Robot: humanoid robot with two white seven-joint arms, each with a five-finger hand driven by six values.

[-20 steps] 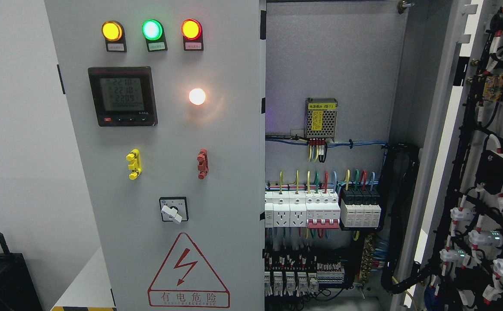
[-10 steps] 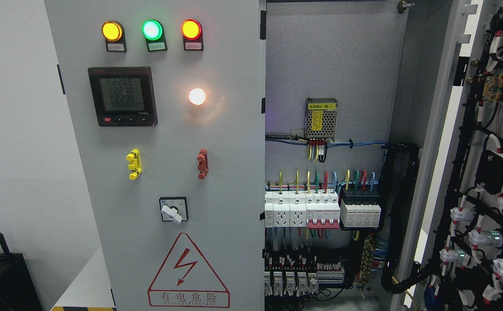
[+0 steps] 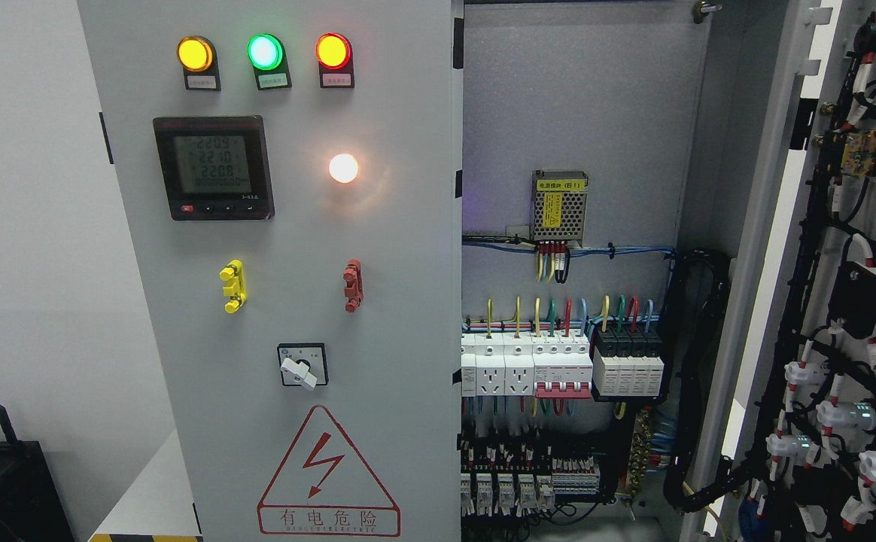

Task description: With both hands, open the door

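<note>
Right door (image 3: pixel 852 301) swung wide, wiring (image 3: pixel 558 354) exposed; left door (image 3: pixel 287 301) shut (lamps lit). No robot hand visible, state unknown.

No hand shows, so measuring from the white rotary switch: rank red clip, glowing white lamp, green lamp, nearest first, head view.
From the white rotary switch:
1. Red plastic clip, just above-right.
2. Glowing round white lamp, higher right.
3. Round green lamp, top.
</note>
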